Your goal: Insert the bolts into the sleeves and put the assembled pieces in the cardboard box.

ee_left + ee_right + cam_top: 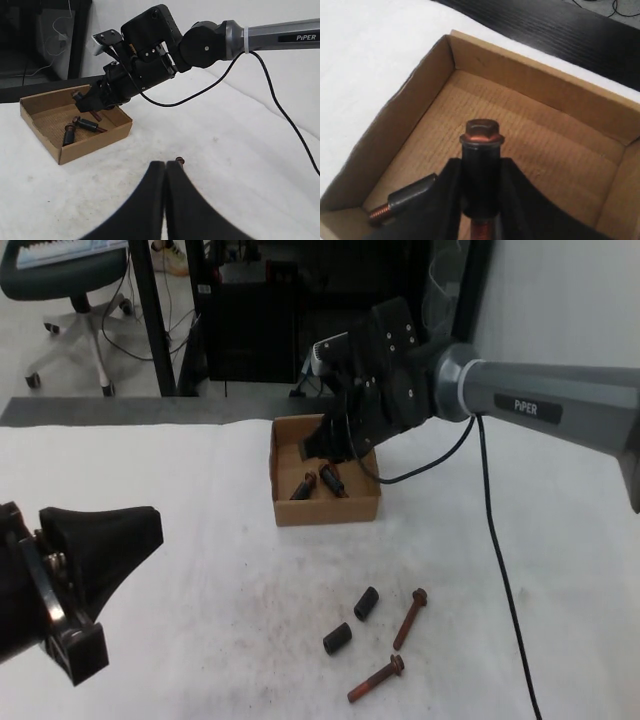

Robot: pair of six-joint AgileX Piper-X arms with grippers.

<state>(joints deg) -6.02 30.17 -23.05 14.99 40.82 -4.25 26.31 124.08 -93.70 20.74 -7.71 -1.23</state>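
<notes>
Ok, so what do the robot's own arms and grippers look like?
The right arm is a grey tube with white lettering on a dark label, a pale ring, then a black wrist trailing a black cable. The right gripper is black and boxy, dotted with screws. The left gripper is matte black, its curved jaws tapering to narrow tips.

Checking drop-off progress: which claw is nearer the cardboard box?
Right. The right claw hangs over the cardboard box, shut on an assembled bolt and sleeve. The left claw sits shut, well away from it, over the near left of the bench.
</notes>
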